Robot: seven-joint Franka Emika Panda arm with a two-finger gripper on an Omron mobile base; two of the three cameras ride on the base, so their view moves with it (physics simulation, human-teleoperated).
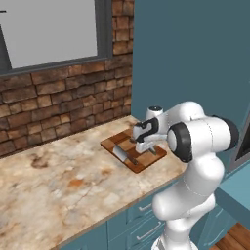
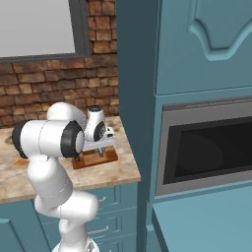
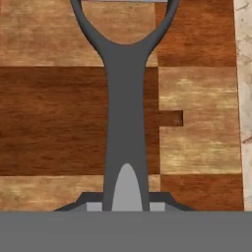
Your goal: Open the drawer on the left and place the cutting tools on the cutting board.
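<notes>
Grey forked tool (image 3: 125, 118) is clamped in the closed gripper (image 3: 126, 206) right over the wooden board (image 3: 54, 118), knife (image 1: 123, 154) lying just beside it on the board, so lower flat, let go, then lift straight

White robot arm w/ dark joints reaches fwd; pincer (image 1: 145, 148) points down over flat wooden cutting board in light/dark brown blocks (image 1: 133, 151), near back right of beige marbled tabletop (image 1: 63, 180). Grey metal tool (image 1: 126, 156) lies on board. Brick wall (image 1: 58, 105) behind.
</notes>
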